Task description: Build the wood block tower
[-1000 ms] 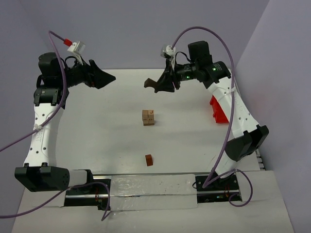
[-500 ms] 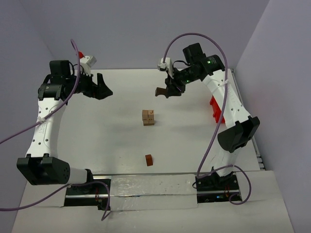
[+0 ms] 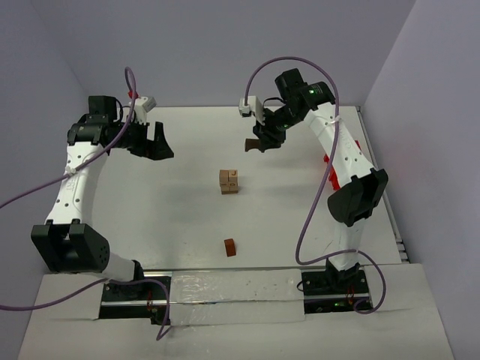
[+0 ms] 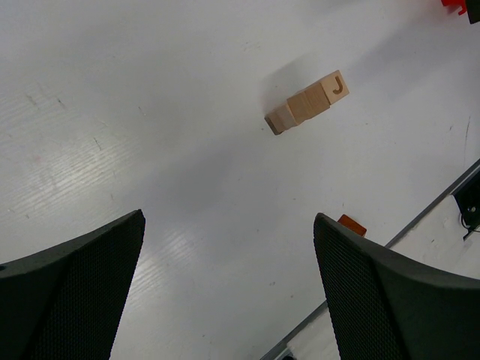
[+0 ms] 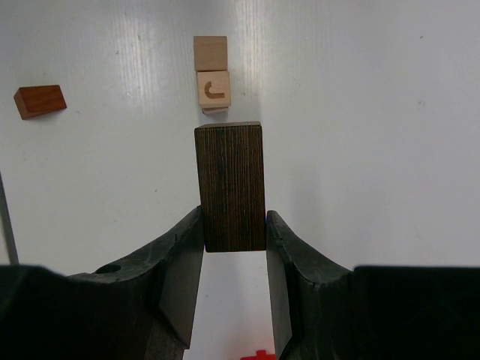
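Observation:
A small stack of light tan cubes [image 3: 229,181], one marked with a J, stands mid-table; it also shows in the left wrist view [image 4: 307,103] and the right wrist view [image 5: 212,75]. A reddish-brown block [image 3: 229,247] lies nearer the front, seen too in the right wrist view [image 5: 40,101] and the left wrist view [image 4: 351,224]. My right gripper [image 3: 259,142] is shut on a dark brown block [image 5: 229,186], held in the air behind and to the right of the cubes. My left gripper [image 3: 159,146] is open and empty, raised over the table's left rear.
A red plastic bin [image 3: 334,166] sits at the right edge, mostly hidden by the right arm; a sliver of it shows in the right wrist view [image 5: 259,355]. The table's front edge rail shows in the left wrist view [image 4: 420,217].
Both arms swung forward and down. The right gripper came nearer the cubes, still holding the dark block. The left gripper turned downward and moved a little forward.

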Robot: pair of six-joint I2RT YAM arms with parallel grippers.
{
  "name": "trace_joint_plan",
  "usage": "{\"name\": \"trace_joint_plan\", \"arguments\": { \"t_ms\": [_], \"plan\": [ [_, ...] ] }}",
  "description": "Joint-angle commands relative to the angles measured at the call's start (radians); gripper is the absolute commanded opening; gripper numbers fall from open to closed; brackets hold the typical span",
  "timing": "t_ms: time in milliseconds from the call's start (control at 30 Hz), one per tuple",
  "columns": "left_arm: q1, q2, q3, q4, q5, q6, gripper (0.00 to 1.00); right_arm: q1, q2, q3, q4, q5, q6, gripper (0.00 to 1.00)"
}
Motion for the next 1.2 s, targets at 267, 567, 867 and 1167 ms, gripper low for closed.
{"name": "trace_joint_plan", "arguments": {
  "t_ms": [267,567,867,1167],
  "plan": [
    [0.004,0.050,0.035,-0.010,0.020,-0.001,0.99,0.070,0.058,0.065,-0.037,0.053,-0.017,0.00],
    [0.002,0.067,0.045,-0.002,0.029,-0.014,0.99,0.145,0.086,0.021,0.021,0.077,0.004,0.00],
    [0.004,0.066,0.040,0.006,0.024,-0.022,0.99,0.208,0.078,-0.070,0.125,0.127,0.017,0.00],
    [0.004,0.057,0.028,0.010,0.022,-0.022,0.99,0.232,0.092,-0.106,0.190,0.141,0.032,0.00]
  ]
}}
